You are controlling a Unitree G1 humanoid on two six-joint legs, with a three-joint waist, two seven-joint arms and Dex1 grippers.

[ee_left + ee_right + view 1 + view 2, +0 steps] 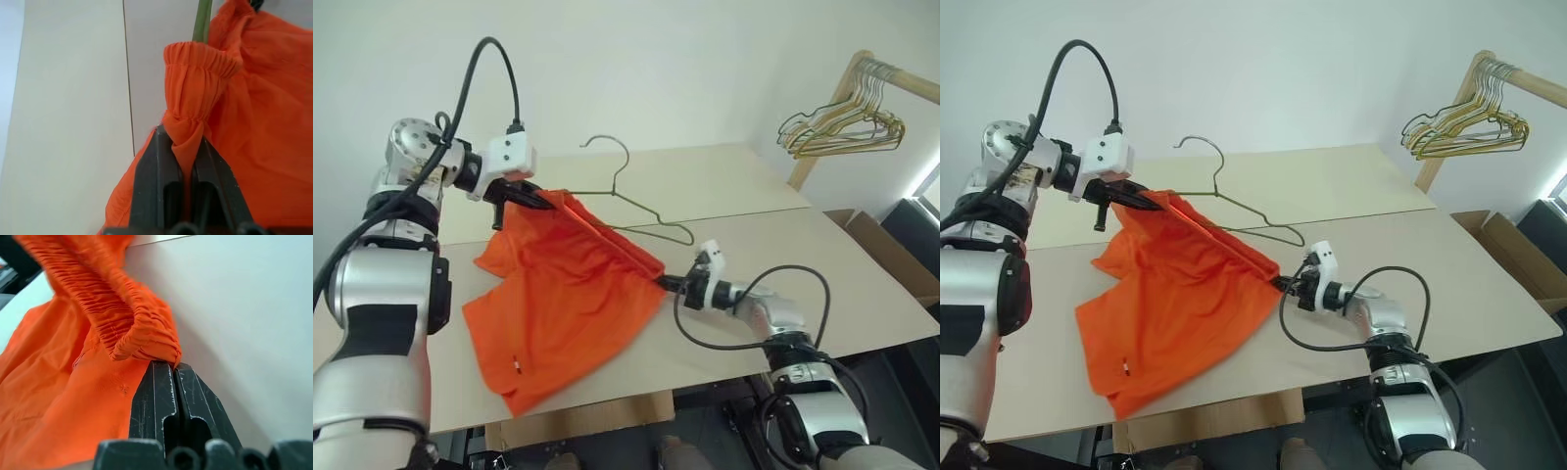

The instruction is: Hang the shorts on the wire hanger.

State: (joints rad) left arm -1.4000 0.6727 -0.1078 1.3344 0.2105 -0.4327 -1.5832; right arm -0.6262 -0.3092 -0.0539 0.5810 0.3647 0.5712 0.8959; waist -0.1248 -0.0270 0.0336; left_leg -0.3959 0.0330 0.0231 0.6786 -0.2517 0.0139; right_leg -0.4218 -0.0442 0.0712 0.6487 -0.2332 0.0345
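The orange shorts hang stretched between my two grippers, legs draped on the table. My left gripper is raised at the back left, shut on one end of the gathered waistband. My right gripper is low near the table, shut on the other end of the waistband. The wire hanger lies behind the shorts with its hook up. One of its arms runs in under the waistband by the left gripper, where the wire enters the fabric.
A wooden rack with a bunch of golden and dark wire hangers stands at the back right. An open cardboard box sits beyond the table's right edge. The table is two boards with a seam between them.
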